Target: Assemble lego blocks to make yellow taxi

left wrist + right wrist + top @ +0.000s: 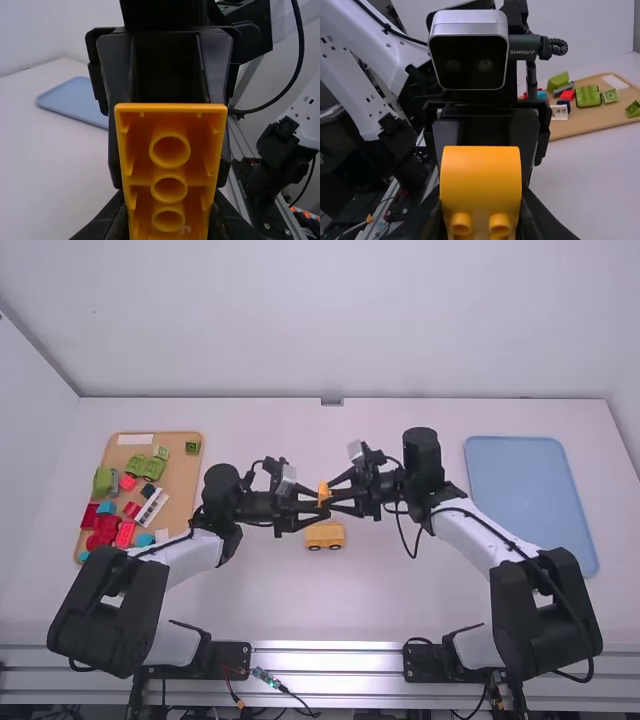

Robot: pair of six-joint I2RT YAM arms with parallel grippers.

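Above the table's middle, the left gripper and right gripper meet from opposite sides at an orange block. The left wrist view shows the hollow underside of the orange block, with three round tubes, between the fingers of the left gripper. Its smooth curved side faces the right wrist view, where the orange block has two studs low down and sits between the fingers of the right gripper. Both grippers look shut on it. Just below them in the high view, a yellow-orange car body with dark wheels rests on the table.
At the left, a tan tray holds several red, green, blue and white blocks and a green car-like piece. A light blue tray lies at the right. Both forearms reach in well above the white table.
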